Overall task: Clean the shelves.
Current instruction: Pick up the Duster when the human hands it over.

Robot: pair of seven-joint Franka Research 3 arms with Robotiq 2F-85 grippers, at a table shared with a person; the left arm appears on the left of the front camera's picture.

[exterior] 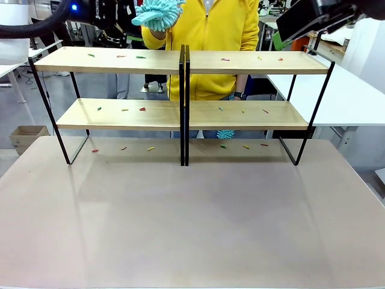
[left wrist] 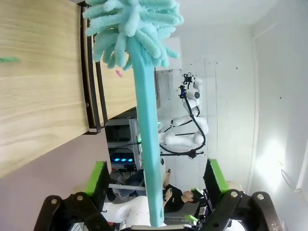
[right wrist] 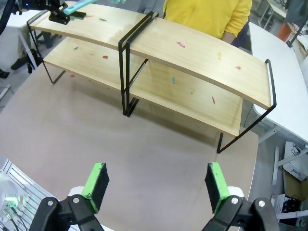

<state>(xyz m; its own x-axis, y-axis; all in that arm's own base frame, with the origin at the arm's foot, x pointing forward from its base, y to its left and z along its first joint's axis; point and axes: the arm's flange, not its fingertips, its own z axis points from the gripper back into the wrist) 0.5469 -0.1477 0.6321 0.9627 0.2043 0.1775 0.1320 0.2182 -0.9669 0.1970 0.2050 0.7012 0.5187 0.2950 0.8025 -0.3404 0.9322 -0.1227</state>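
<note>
The left gripper stands with its green pads wide apart, and the duster runs up between them touching neither. The step in hand looks like taking hold: the gripper should close squarely on the slim, smooth turquoise handle before any sweep. The fluffy, tufted head sits at twelve o'clock. The shelves lie at ten o'clock, pale grained boards on thin black frames, standing on the matte grey table. Small coloured scraps dot both tiers — light, likely easy to flick off. The right gripper hangs with pads likewise apart, nothing between them.
</note>
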